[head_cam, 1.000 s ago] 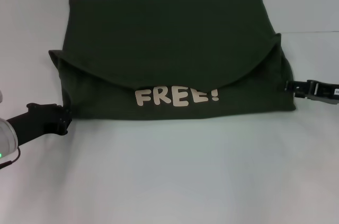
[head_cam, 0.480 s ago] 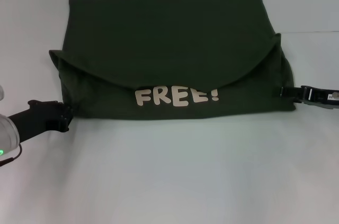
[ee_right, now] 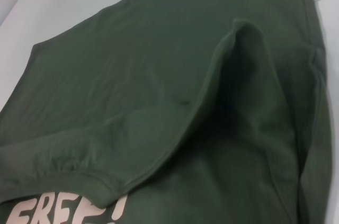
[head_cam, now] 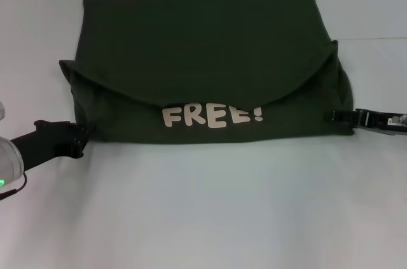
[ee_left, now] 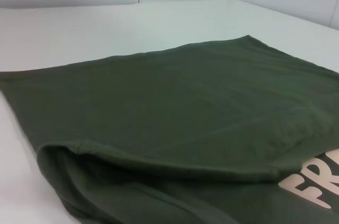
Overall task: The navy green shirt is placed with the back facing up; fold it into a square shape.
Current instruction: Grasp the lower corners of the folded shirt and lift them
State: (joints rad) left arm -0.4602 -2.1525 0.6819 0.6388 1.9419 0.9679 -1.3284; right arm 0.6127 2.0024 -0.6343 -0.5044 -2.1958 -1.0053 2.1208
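Shirt (head_cam: 203, 59) between both grippers

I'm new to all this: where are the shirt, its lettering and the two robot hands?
shirt (head_cam: 203, 40), head view, plain upper fold.
lettering (head_cam: 212, 116), head view, middle letters.
left gripper (head_cam: 77, 140), head view, tip at shirt's corner.
right gripper (head_cam: 338, 116), head view, tip at shirt's edge.

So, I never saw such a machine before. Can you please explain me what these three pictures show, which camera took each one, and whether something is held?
It is a robot with two arms. The wide picture comes from a camera on its head. A dark green shirt, partly folded, lies on a white table; the word "FREE!" shows. The left gripper and the right gripper sit at the shirt's near corners. Whether they hold cloth is not visible. The other two pictures come from wrist cameras and show the shirt from close.
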